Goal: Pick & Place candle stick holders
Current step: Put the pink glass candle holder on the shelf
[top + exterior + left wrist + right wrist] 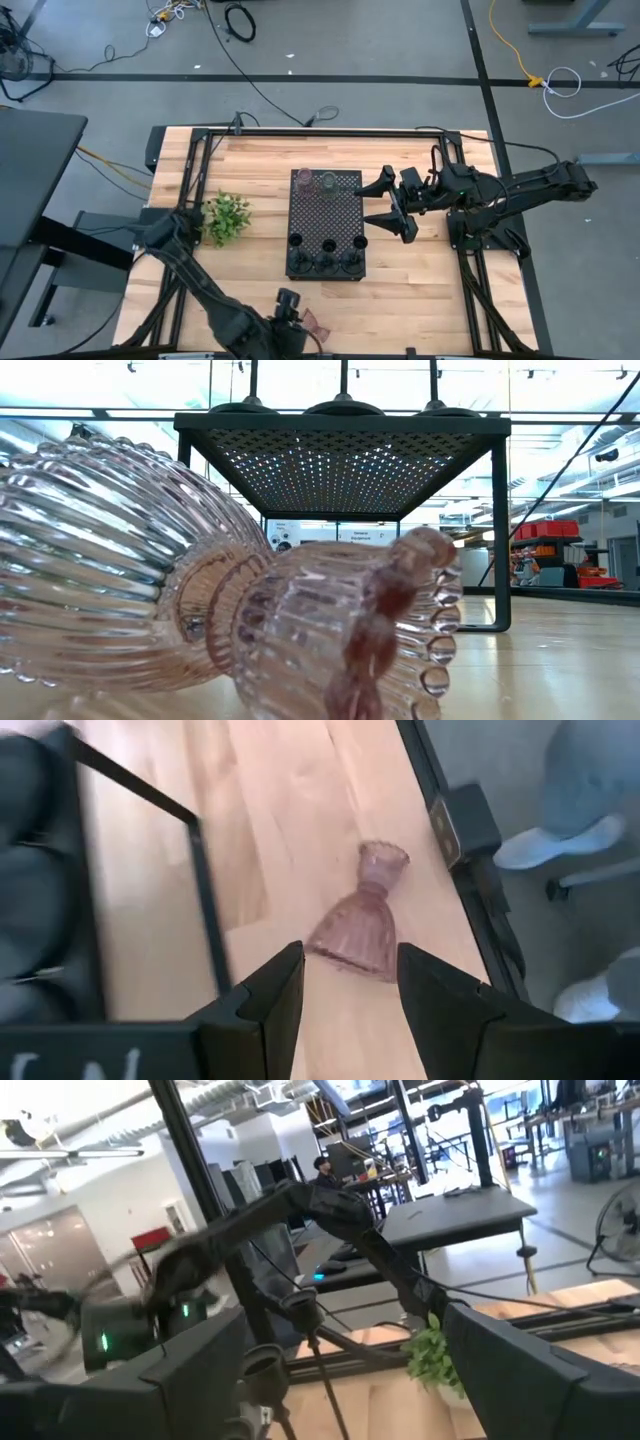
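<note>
The pink cup (362,915) lies on its side on the table (420,290), near the front edge, in front of the tray. In the low view this cup (230,600) fills most of the picture, with its ribbed glass very close to the camera.

The left gripper (350,990) hovers over the lying cup. Its fingers (272,992) stand apart at a middle width, well above the cup, and they do not touch the glass. The gripper holds nothing. In the high view the left gripper (292,318) is at the front edge of the table, with the pink cup (315,322) just beside it.

The black tray (327,222) stands in the middle of the table. Three black sticks (326,256) stand in a row at its front end. Two more glass cups (317,181) stand at its far end, close together.

The right gripper (384,203) hangs beside the right side of the tray, with fingers wide apart and empty.

A green potted plant stands on the table left of the tray, well apart from the cups.
</note>
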Controlling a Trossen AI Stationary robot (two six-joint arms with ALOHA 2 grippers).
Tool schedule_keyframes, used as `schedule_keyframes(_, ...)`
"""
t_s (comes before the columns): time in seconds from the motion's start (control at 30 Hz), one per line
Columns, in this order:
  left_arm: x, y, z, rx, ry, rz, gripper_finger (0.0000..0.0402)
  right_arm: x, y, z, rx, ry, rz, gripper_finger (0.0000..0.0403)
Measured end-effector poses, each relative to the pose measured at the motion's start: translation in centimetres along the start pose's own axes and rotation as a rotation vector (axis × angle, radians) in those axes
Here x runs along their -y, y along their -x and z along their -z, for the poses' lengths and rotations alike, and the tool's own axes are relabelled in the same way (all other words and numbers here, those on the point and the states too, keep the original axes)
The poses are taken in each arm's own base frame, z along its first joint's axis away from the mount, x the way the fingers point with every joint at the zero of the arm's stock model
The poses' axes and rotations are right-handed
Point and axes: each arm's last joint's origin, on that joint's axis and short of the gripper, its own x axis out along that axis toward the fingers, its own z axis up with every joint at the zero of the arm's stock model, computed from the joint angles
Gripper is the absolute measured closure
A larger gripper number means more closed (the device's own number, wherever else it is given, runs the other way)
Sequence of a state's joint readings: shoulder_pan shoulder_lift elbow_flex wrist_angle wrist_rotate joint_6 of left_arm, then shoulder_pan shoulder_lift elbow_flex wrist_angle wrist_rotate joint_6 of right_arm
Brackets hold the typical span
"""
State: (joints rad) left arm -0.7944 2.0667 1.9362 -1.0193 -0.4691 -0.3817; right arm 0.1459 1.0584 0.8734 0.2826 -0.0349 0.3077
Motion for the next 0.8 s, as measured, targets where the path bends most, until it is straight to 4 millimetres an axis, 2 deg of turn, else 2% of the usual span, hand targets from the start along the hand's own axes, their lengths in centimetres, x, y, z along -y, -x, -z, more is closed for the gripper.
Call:
schedule_keyframes(0.27,1.0,-4.9,0.3,-0.06,0.004,0.001,0.0237,0.0,0.0,-0.1,0.008,-0.072,-0.003,0.0064)
schedule_keyframes(0.43,1.1,-6.9,0.1,-0.084,-0.018,0.095,0.0237,0.0,0.0,-0.1,0.007,-0.076,-0.003,0.0064)
schedule_keyframes(0.57,1.0,-7.9,-0.2,-0.09,-0.075,0.185,0.0237,0.0,0.0,-0.1,0.005,-0.075,-0.002,0.0064)
schedule_keyframes(0.8,-0.2,-8.5,-0.8,-0.057,-0.12,0.177,0.0232,0.0,0.0,0.1,-0.006,-0.049,0.002,0.0064)
